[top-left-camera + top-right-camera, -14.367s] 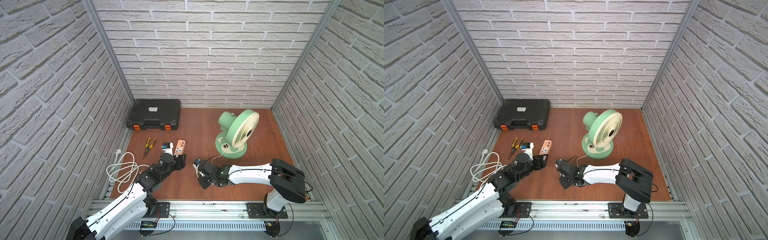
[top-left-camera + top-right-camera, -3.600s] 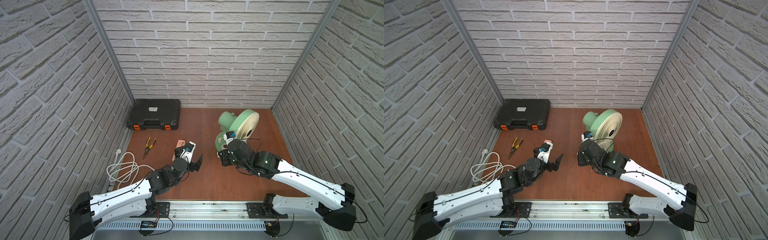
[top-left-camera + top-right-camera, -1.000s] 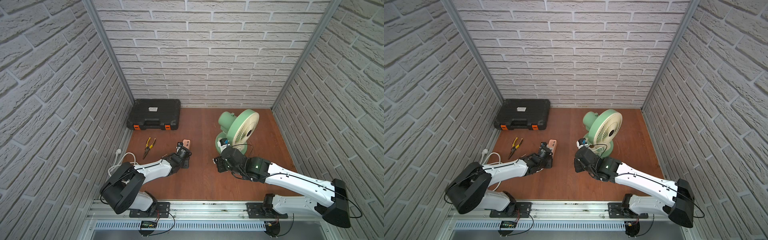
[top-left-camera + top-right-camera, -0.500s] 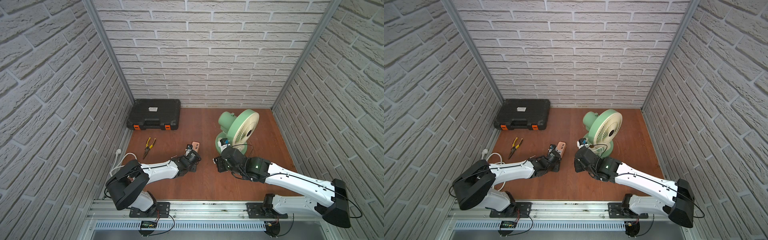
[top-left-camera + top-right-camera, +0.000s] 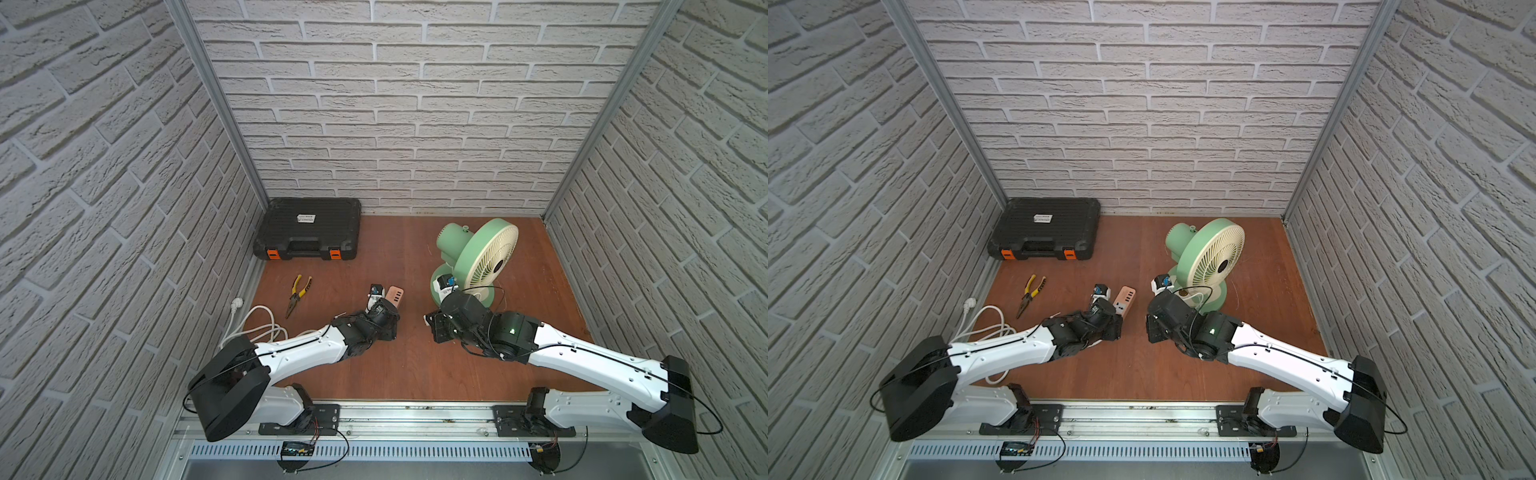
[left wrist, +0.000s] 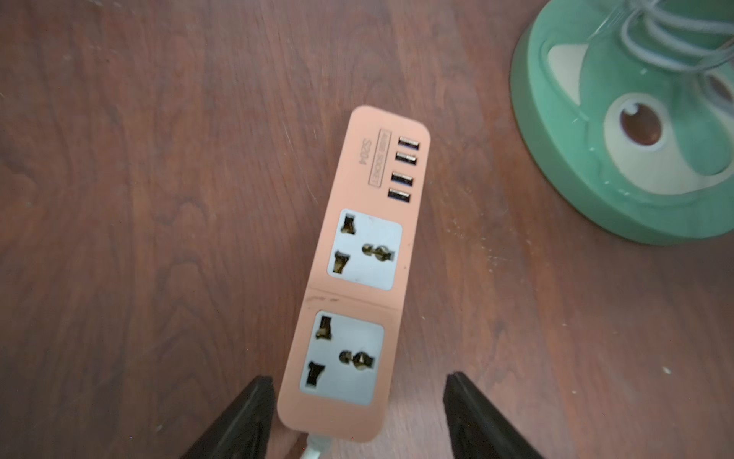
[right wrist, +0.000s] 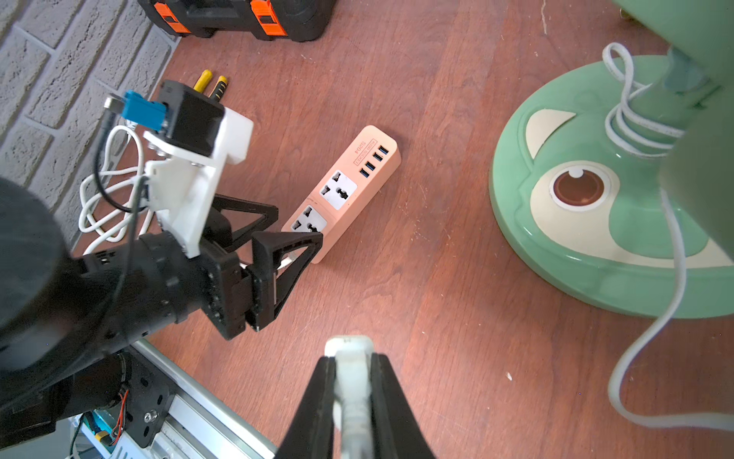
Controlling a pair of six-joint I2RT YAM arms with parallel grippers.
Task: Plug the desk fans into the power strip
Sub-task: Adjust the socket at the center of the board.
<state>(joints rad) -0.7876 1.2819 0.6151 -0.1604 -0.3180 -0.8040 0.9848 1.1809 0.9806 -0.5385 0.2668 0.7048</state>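
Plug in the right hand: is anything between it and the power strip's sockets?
Nothing visible. Bare floor lies between the plug and the strip, and both sockets are empty. The left hand stands open astride the strip's near end, close to the nearer socket.

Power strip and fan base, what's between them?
Nothing, just bare wooden table between the power strip and the fan base, seen in the left wrist view.

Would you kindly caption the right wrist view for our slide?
Right gripper pinches the white plug; power strip ahead, sockets empty.
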